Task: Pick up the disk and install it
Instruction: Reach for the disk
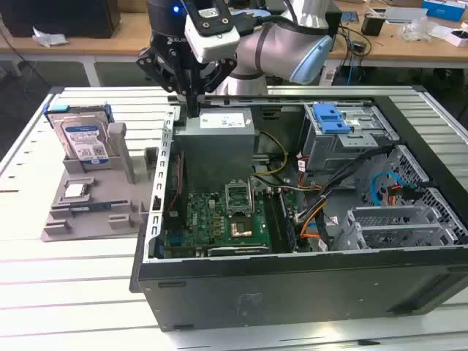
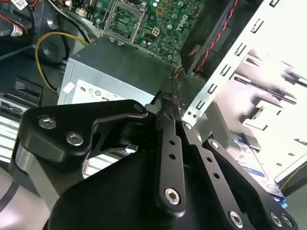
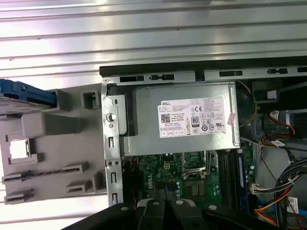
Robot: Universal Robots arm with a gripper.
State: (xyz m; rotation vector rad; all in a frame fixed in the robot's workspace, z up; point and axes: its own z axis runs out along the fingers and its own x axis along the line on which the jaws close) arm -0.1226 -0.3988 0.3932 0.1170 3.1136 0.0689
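Black end effector (image 1: 191, 110) points straight down from the bent arm, over the power supply (image 1: 219, 135), fingers clenched on nothing. The disk (image 1: 84, 139) stands on edge in the grey holder (image 1: 95, 212) at the exterior view's left, well apart, long axis vertical, label facing near.

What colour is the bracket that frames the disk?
Blue; the bracket around the disk shows best in the exterior view.
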